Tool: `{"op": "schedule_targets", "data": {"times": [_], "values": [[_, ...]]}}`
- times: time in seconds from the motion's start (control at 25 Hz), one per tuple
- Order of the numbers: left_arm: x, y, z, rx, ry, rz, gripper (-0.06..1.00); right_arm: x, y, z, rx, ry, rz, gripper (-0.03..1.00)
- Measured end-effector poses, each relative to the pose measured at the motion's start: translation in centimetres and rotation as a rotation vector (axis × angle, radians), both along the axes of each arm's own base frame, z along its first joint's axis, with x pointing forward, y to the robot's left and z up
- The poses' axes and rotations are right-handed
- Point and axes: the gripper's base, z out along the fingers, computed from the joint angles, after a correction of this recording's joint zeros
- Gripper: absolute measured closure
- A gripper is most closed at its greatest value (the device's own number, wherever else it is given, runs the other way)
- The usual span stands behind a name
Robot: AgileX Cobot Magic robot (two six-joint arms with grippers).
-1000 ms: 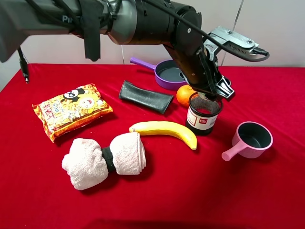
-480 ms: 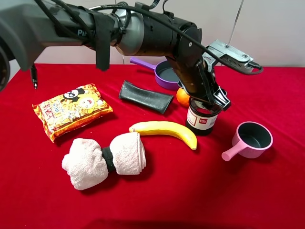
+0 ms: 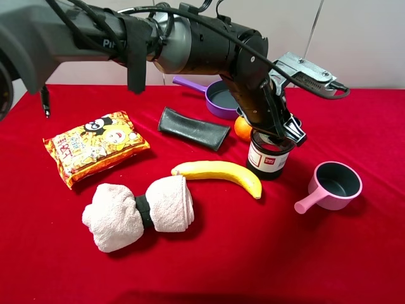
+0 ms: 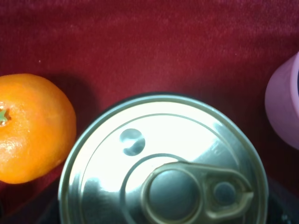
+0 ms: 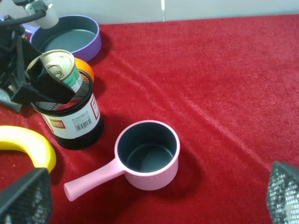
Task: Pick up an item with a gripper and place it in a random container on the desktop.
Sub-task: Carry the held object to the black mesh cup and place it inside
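Gripping the tin can [image 5: 63,70] with the left gripper [image 3: 278,130], dark jaws clamped shut on its side. Holding it tilted at the mouth of the mesh cup [image 3: 271,158], lower part dipped inside the opening, lid above the rim.

Short, round, silvery metal; smooth silvery lid with a ringed pull tab and one pressed dimple; green band on the label. Black wire mesh for the cup, cylindrical, with a glossy white-and-red label around its lower wall.

Just behind the cup: a dimpled orange [image 3: 243,126]. Farther behind the cup: a shallow round purple pan [image 3: 221,100] with a long handle. Right of the cup, apart: a smooth pink saucepan [image 3: 335,183], dark inside, stubby handle. Close in front-left of the cup: a curved yellow banana [image 3: 218,172]. Well left of the cup: a flat black pouch [image 3: 193,128], a fluffy rolled towel [image 3: 139,212] cinched by a dark band, a crinkly snack bag [image 3: 95,147]. Beneath the cup: red velvety cloth [image 3: 285,253].

Right gripper [image 5: 154,205] spread wide, mesh-textured finger pads [image 5: 23,198] well apart, nothing between them.
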Motion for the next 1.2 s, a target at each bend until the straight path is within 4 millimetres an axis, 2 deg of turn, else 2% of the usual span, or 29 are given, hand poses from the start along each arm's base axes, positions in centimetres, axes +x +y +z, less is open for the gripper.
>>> {"op": "schedule_targets", "data": {"times": [0.44, 0.72, 1.2], "values": [[0.00, 0.00, 0.00, -0.001, 0.001, 0.002, 0.30, 0.00, 0.00, 0.00, 0.000, 0.000, 0.000, 0.28], [0.04, -0.04, 0.04, -0.007, -0.004, 0.003, 0.19, 0.00, 0.00, 0.00, 0.000, 0.000, 0.000, 0.28], [0.01, -0.01, 0.01, -0.003, 0.000, 0.002, 0.18, 0.00, 0.00, 0.00, 0.000, 0.000, 0.000, 0.28]]}}
